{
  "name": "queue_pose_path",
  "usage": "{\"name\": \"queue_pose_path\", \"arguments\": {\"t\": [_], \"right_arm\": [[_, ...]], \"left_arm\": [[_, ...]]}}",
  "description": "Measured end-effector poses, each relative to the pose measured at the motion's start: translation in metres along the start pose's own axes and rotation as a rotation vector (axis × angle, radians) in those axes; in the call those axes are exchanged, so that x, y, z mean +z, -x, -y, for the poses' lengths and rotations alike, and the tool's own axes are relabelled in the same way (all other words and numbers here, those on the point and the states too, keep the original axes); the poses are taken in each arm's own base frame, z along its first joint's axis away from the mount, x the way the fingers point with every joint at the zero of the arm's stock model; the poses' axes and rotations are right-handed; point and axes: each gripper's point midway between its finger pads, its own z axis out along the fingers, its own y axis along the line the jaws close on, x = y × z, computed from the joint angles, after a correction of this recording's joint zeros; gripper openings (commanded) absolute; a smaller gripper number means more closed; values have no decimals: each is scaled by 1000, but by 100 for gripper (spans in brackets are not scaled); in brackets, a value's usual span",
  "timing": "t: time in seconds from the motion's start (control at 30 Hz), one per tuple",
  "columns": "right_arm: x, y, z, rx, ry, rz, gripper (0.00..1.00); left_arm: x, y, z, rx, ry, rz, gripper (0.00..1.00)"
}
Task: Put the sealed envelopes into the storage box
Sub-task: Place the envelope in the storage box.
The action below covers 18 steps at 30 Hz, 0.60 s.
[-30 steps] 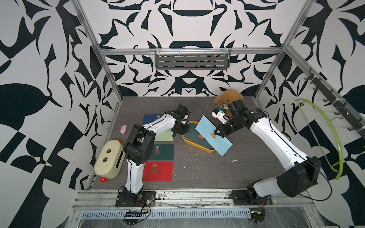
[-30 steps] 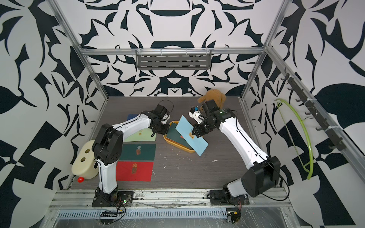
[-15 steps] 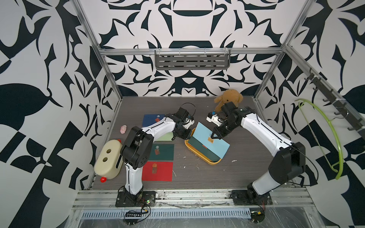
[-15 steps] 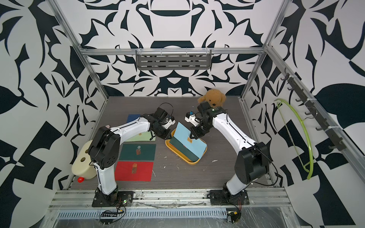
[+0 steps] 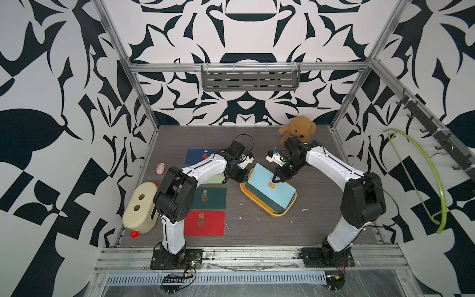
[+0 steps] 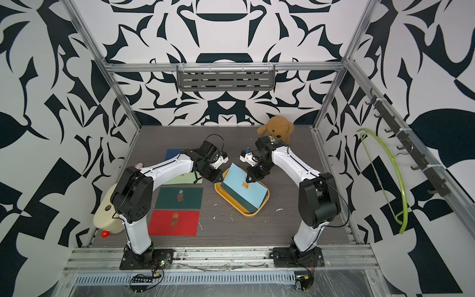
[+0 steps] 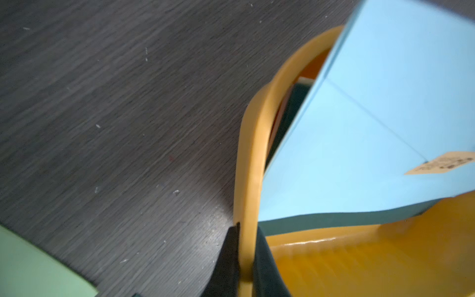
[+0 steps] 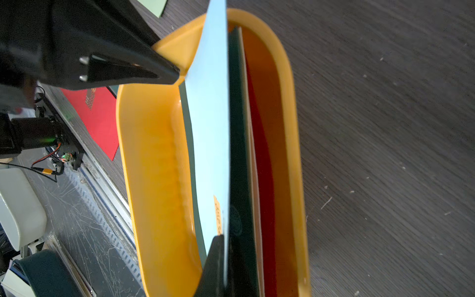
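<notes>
The mustard-yellow storage box (image 5: 257, 201) (image 6: 231, 200) lies mid-table. My left gripper (image 5: 245, 177) (image 7: 246, 231) is shut on its rim (image 7: 250, 154) at the far left corner. My right gripper (image 5: 276, 180) (image 8: 225, 241) is shut on the far edge of a light blue envelope (image 5: 272, 192) (image 8: 210, 128). That envelope leans tilted in the box, over a dark green envelope (image 8: 239, 154) and a red one (image 8: 259, 154). Navy (image 5: 198, 155), light green (image 5: 213, 178), dark green (image 5: 209, 198) and red (image 5: 204, 223) envelopes lie flat left of the box.
A brown teddy bear (image 5: 298, 129) sits at the back right behind my right arm. A cream toy with two holes (image 5: 140, 207) and a small pink thing (image 5: 160, 168) lie by the left wall. A green hanger (image 5: 424, 174) hangs on the right wall.
My right gripper brought the light blue envelope left and down from above the box into it. My left gripper moved right and toward me, and the box shifted and turned with it.
</notes>
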Motion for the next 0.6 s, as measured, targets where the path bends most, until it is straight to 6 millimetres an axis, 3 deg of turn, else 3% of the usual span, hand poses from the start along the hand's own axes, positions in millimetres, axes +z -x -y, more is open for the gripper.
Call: {"name": "queue_pose_path", "arguments": {"t": [0.27,0.43,0.6], "right_arm": [[15,-13,0,12,43,-18,2],[20,-17,1,21,44,-24,12],[9,-11,3,11,-2,20,26]], "left_arm": [[0,3,3,-19,-20,23,4],[1,3,5,-27,-29,30,4],[-1,6,2,-49,-20,42,4]]}}
